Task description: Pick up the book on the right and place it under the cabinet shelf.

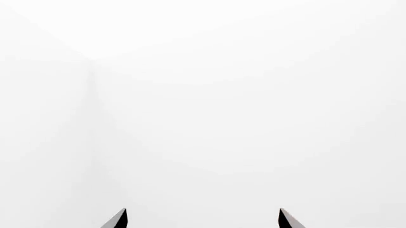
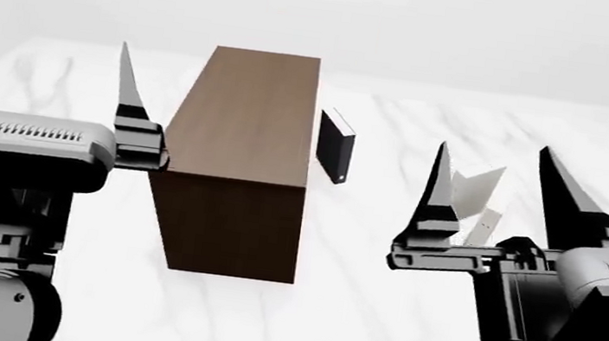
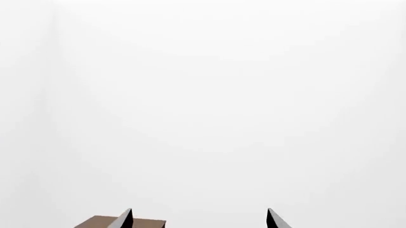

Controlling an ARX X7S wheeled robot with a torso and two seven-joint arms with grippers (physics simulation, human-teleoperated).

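Both arms raised over the marble table (image 2: 377, 336), fingers pointing upward.

We are seeing the left pincer (image 2: 49, 74) and the right pincer (image 2: 500, 190) each spreading wide and gripping nothing. The cabinet shelf (image 2: 239, 154) is lying lengthwise on the table between them, nearer the left arm. A black book (image 2: 335, 146) is standing upright just beside its right flank. The book (image 2: 479, 190), thin and white, is standing tilted further right, showing between the right pincer's fingers (image 2: 438, 191), which are partly covering it.
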